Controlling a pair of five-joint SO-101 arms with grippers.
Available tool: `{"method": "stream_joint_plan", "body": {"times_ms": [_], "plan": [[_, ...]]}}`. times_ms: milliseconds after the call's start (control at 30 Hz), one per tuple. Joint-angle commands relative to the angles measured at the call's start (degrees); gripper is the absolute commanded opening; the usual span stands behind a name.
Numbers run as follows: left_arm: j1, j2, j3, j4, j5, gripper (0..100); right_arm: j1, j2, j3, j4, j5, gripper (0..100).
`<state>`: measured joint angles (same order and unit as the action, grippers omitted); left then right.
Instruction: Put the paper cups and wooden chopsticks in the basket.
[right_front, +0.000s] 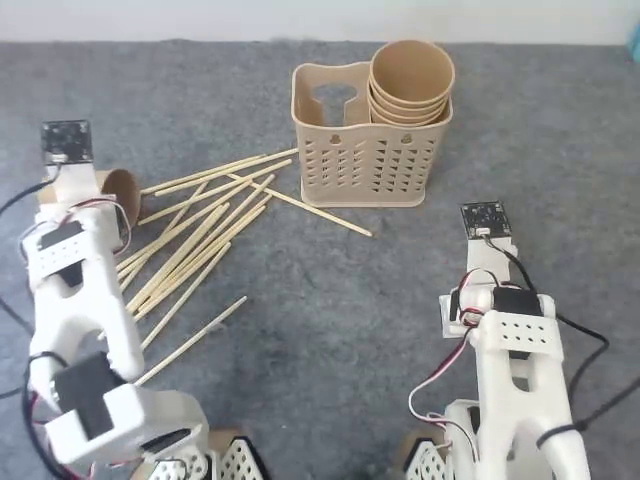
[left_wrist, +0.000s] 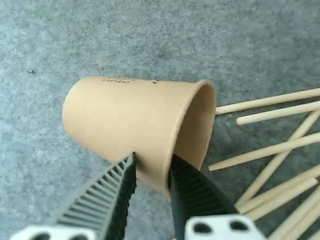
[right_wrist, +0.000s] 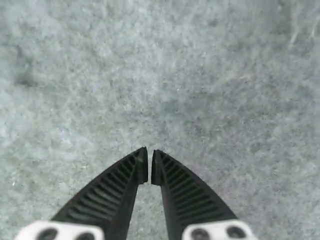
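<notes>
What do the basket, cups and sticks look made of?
Basket: likely moulded plastic, beige, smooth, with even rows of slots. Stacked cups: paper by the look, matte brown; the loose cup shows a thin wall at its mouth. Sticks: pale unfinished wood, possibly bamboo; grain too fine to tell.

**Camera setup: one overhead, two wrist cams**

High view sits above and behind both arms, looking down across the grey worktop (right_front: 330, 300) toward the basket (right_front: 365, 165) at the far side. Left wrist view looks down close past the left end effector (left_wrist: 152, 160) at the paper cup (left_wrist: 130, 117) and chopsticks (left_wrist: 270, 150), both shared with the high view. Right wrist view faces the worktop close up, past the right end effector (right_wrist: 149, 152).
</notes>
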<state>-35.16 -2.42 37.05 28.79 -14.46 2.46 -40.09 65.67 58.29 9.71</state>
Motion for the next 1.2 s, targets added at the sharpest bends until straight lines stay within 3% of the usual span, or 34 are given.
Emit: {"method": "stream_joint_plan", "body": {"times_ms": [0, 133, 267, 500, 667, 900, 1167], "plan": [[-0.97, -0.97, -3.12, -1.41, -0.62, 7, -0.31, -1.63, -0.44, -0.84, -0.70, 2.6], [-1.32, -3.78, -2.95, -0.79, -0.44, 1, -0.31, -1.63, -0.35, -0.84, -0.70, 2.6], [-1.32, -9.41, -3.38, 5.36, 5.98, 1, -0.31, -1.63, -0.35, -0.84, -0.70, 2.6], [0.70, -21.89, -6.46, 21.45, 16.62, 1, -0.31, -1.54, -0.35, -0.66, -0.62, 2.6], [4.04, -27.52, -15.43, 36.22, 25.14, 1, -0.31, -1.63, 0.70, -0.92, 0.70, 2.6], [15.21, -27.96, -33.80, 53.19, 33.49, 1, -0.31, -1.63, 0.79, -0.92, 1.32, 2.6], [30.86, -26.73, -48.92, 55.21, 44.40, 1, -0.31, -1.63, 1.14, -0.92, 1.32, 2.6]]}}
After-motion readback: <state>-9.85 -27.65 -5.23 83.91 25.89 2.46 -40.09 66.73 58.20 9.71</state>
